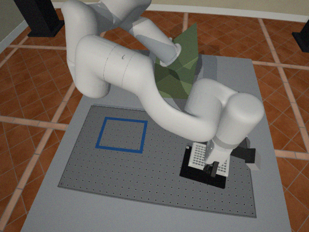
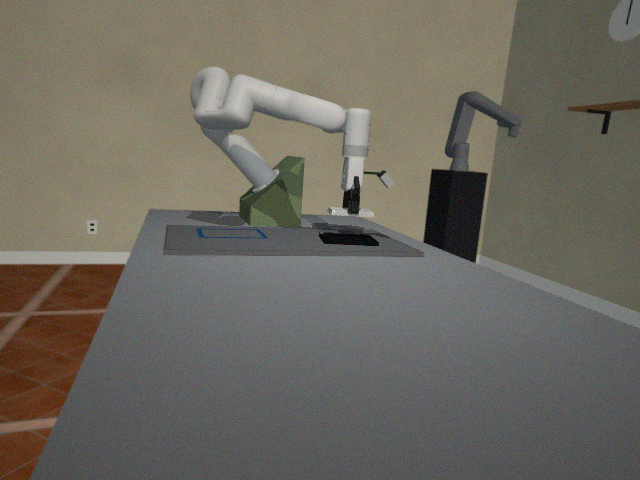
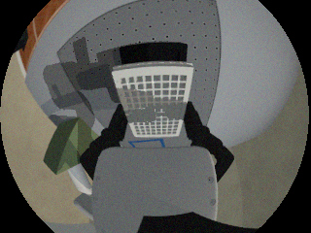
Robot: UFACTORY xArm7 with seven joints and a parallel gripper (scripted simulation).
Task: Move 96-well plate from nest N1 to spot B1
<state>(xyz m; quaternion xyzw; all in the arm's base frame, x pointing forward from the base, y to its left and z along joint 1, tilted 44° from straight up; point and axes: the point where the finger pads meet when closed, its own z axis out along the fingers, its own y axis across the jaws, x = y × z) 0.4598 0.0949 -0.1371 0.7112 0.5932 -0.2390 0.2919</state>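
The white 96-well plate [image 1: 208,160] hangs level in my gripper [image 1: 211,170], lifted clear above the black plate nest N1 [image 1: 202,175] at the deck's right side. The side view shows the plate [image 2: 346,210] well above the nest [image 2: 347,238]. In the wrist view the plate [image 3: 155,103] sits between my two black fingers, which are shut on its long sides. The blue taped outline B1 [image 1: 121,135] lies on the left part of the deck, also in the side view [image 2: 231,233]; a strip of it shows under the plate in the wrist view [image 3: 148,144].
A green faceted block [image 1: 178,72] stands behind the perforated grey deck [image 1: 154,159], near my arm's base. The small grey and dark part seen just right of the nest is mounted on my gripper. A second grey arm on a black pedestal [image 2: 454,211] stands beyond the table.
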